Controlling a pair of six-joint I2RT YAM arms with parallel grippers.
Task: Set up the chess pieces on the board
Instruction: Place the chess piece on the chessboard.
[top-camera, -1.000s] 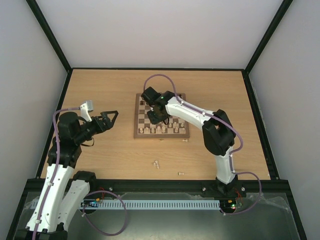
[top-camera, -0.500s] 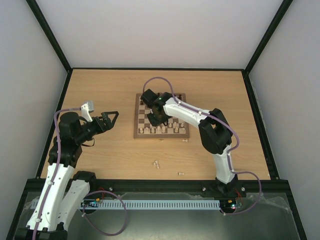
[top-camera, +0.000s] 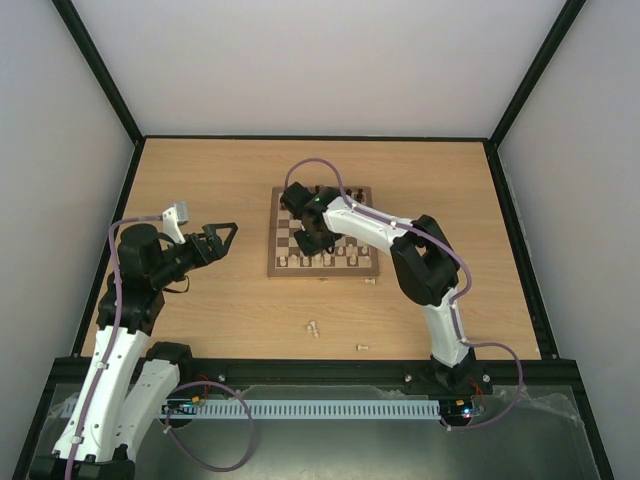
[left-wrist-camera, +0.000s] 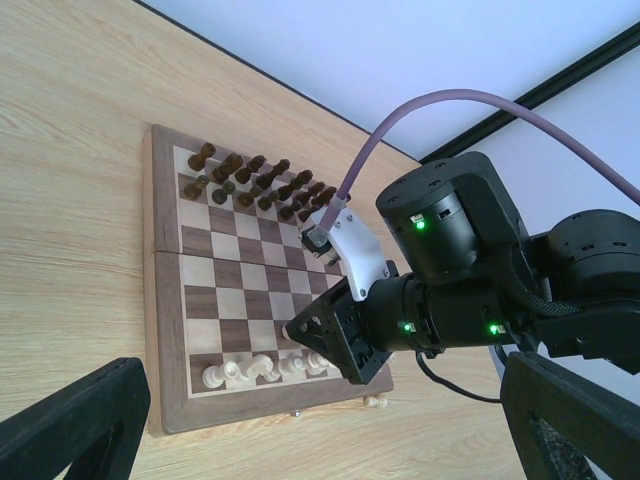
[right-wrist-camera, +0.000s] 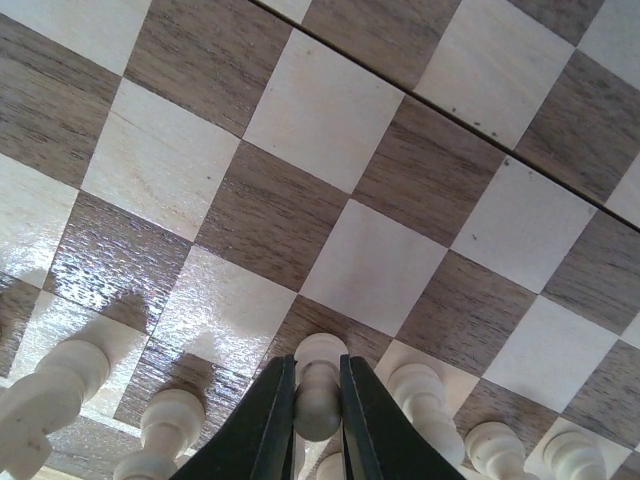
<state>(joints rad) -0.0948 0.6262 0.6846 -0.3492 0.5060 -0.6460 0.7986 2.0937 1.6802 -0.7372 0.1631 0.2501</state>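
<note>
The board (top-camera: 274, 268) lies mid-table; it also shows in the left wrist view (left-wrist-camera: 160, 300). Several cream chess pieces (left-wrist-camera: 250, 370) stand in its near row. My right gripper (right-wrist-camera: 318, 372) is shut on a cream pawn (right-wrist-camera: 320, 352), held upright low over a dark square just behind that row. In the top view the right gripper (top-camera: 306, 238) is over the board's left half. My left gripper (top-camera: 222, 236) is open and empty, raised to the left of the board; its fingers (left-wrist-camera: 70, 425) frame the left wrist view.
Dark brown pieces (left-wrist-camera: 255, 182) fill the board's two far rows. Loose cream pieces lie on the table in front of the board: one (top-camera: 313, 327), another (top-camera: 362, 347), and one by the board's near right corner (top-camera: 369, 282). Walls enclose the table.
My right gripper has shifted a little to the left over the board with the pawn in it. The left arm has not moved.
</note>
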